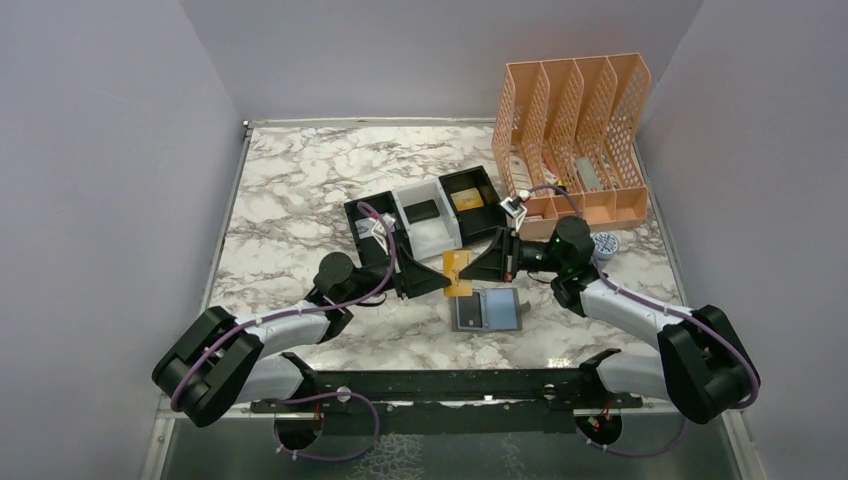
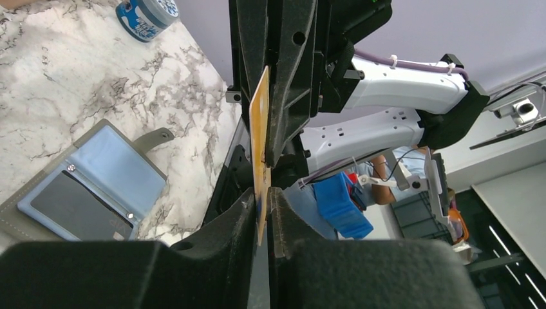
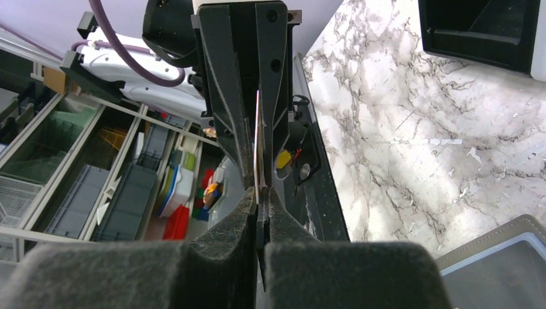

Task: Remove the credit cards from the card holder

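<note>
A gold-yellow credit card [image 1: 457, 268] is held flat above the table between both grippers. My right gripper [image 1: 478, 266] is shut on its right end; in the right wrist view the card's thin edge [image 3: 257, 138] runs out of the shut jaws [image 3: 259, 193]. My left gripper [image 1: 438, 280] has the card's other end [image 2: 259, 129] between its jaws [image 2: 264, 193], which stand slightly apart, with a narrow gap beside the card. The card holder [image 1: 487, 311] lies open and flat just below, blue-grey inside [image 2: 96, 187], with a dark card [image 2: 71, 209] in one panel.
A black-and-white three-compartment tray [image 1: 425, 220] stands just behind the grippers, something yellow in its right compartment. The peach mesh file rack [image 1: 575, 130] is at the back right. A small blue-and-white tub [image 1: 605, 243] sits by the right arm.
</note>
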`<state>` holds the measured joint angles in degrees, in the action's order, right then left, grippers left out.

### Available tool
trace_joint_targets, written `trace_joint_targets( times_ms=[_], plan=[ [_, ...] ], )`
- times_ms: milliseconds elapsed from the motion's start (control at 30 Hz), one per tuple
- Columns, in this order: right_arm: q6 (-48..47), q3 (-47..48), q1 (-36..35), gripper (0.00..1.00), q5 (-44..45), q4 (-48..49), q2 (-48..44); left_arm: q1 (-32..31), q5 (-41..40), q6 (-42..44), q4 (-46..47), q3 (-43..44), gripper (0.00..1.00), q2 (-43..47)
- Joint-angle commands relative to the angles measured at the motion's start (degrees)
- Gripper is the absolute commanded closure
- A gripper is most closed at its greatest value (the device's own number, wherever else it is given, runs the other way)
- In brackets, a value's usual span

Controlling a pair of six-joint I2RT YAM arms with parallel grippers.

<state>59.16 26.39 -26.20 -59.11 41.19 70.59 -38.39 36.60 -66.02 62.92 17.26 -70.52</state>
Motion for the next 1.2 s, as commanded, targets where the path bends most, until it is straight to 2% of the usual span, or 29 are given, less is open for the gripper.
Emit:
trace_joint_targets(
  times_ms=[0, 167, 200, 300, 367, 467, 567, 767, 967, 1167],
  plan=[
    [-2.7, 0.9, -0.3, 0.99, 1.6, -2.3, -1.5, -0.3, 0.0, 0.5, 1.9, 0.4, 0.81, -0.4],
    [-14.0, 5.9, -0.3, 0.99, 10.5, -18.5, -5.3, -0.3, -1.4, 1.6, -2.0, 0.4, 0.47, 1.1],
    [-16.8, 7.3, -0.3, 0.99, 13.1, -21.9, -6.0, -0.3, -3.3, 2.5, -5.2, 0.4, 0.35, 2.6],
    [-25.5, 11.2, -0.3, 0.99, 22.9, -31.8, -7.9, -0.3, -11.5, 4.5, -15.2, -1.2, 0.12, 9.1],
    [-29.7, 12.7, -0.3, 0.99, 29.8, -35.1, -9.0, -0.2, -16.0, 7.0, -24.8, -0.8, 0.02, 13.6],
    [-34.3, 13.2, -0.3, 0.99, 39.2, -35.9, -10.0, -0.2, -20.7, 10.5, -36.6, 0.6, 0.01, 18.7],
    [-40.5, 13.3, -0.3, 0.99, 44.6, -34.0, -9.2, -0.1, -25.5, 13.6, -48.2, 2.8, 0.01, 22.5],
    [-52.7, 14.8, -0.3, 0.99, 49.9, -27.5, -3.3, 0.0, -38.2, 21.4, -70.5, 9.3, 0.01, 27.9],
    [-68.8, 18.5, -1.6, 0.99, 50.5, -24.7, 6.5, 0.1, -44.5, 23.4, -80.0, 12.8, 0.01, 27.0],
    [-87.7, 22.1, -1.8, 0.99, 47.2, -25.3, 12.9, 0.1, -44.3, 23.3, -81.1, 13.2, 0.01, 25.2]
  ],
)
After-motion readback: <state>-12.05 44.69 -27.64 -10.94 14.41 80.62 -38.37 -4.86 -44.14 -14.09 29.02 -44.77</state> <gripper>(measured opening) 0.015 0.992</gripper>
